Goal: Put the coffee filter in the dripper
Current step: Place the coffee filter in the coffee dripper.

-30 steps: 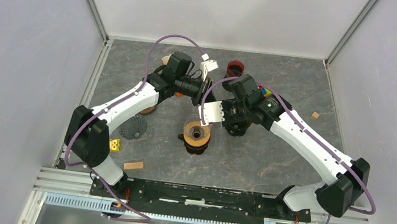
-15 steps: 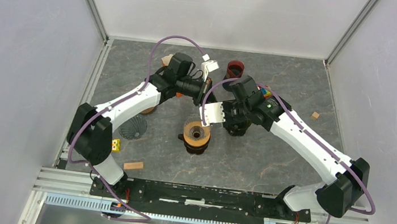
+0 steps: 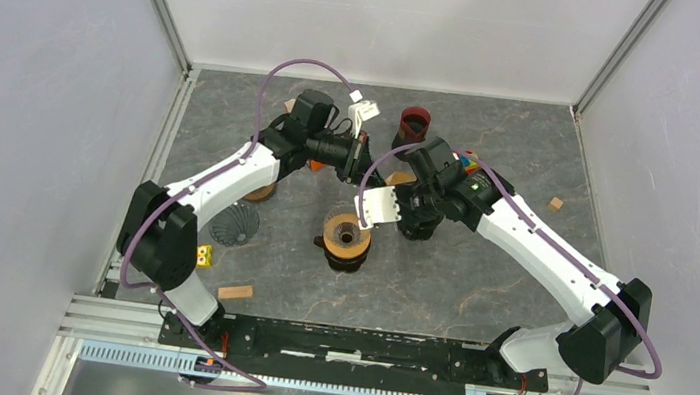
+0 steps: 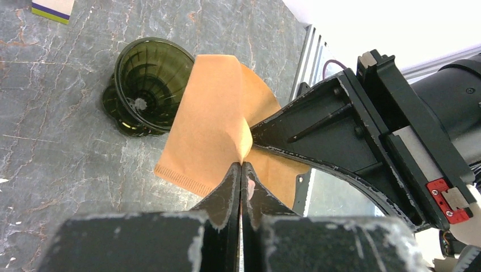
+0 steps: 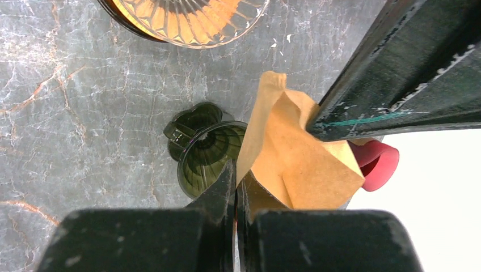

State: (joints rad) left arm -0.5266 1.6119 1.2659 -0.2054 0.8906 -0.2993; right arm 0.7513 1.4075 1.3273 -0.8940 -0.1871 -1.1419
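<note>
Filter (image 4: 212,122) pinched from both sides over the green dripper (image 4: 148,85)

The left gripper (image 4: 241,170) is clamped on the paper's fold; the right gripper (image 5: 235,177) is clamped on its other edge; the filter hangs in the air just above and beside the green dripper, seemingly clear of it; done well, I judge, the two would ease the paper's mouth open, aim its tip at the middle of the cone, and lower it before either lets go, since thin paper crumples easily; grey marbled table (image 3: 435,289), white walls (image 3: 388,21) around, an amber dripper (image 3: 346,237) near
</note>
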